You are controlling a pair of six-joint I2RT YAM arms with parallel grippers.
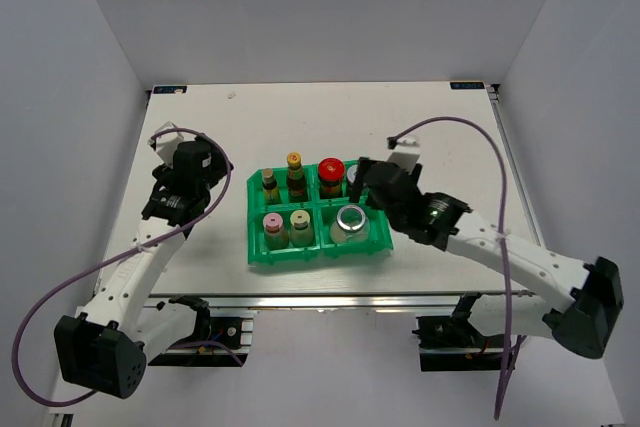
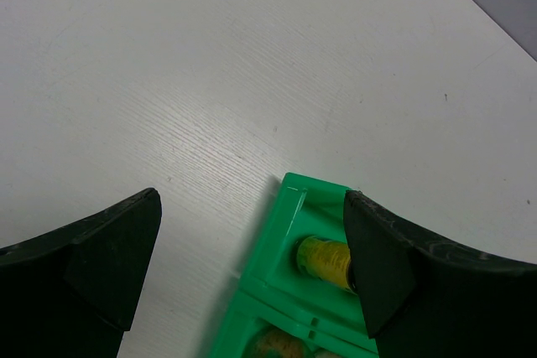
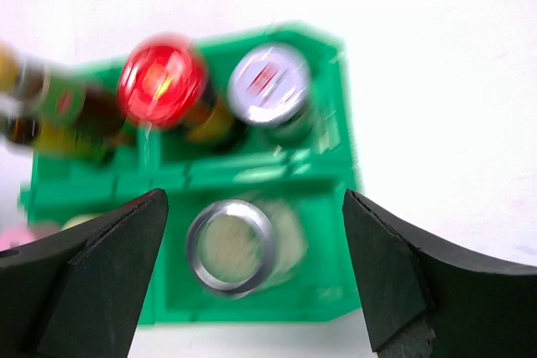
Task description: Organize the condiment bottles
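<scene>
Seven condiment bottles (image 1: 269,184) stand in the green tray (image 1: 320,254), which sits midway between the left and right edges of the table (image 1: 200,117), closer to the near edge than the far one. Two slim dark bottles (image 1: 295,171), one with a yellow cap and one with a beige cap, share the far-left compartment. The red-lidded jar (image 1: 332,173) and the back silver-lidded jar (image 3: 268,83) share the far-right one. The pink-capped bottle (image 1: 273,228) and the cream bottle (image 1: 301,228) stand side by side in the near-left compartment, and the lone silver-lidded jar (image 1: 350,221) has the near-right one to itself.

I judge them all small, light and rigid, probably glass. That would make them smooth, slippery and liable to break if tipped or dropped. Neighbours crowd most of them, so I would come down from above and close on the body just under the cap, squeezing firmly but gently.

My right gripper (image 3: 254,199) hangs over the tray's right half with its fingers spread wide and nothing between them. The lone silver-lidded jar lies below the gap, and I see no contact, though that view is blurred. My left gripper (image 2: 252,207) is equally wide and empty, over bare table beside the tray corner that faces the left and far edges.
</scene>
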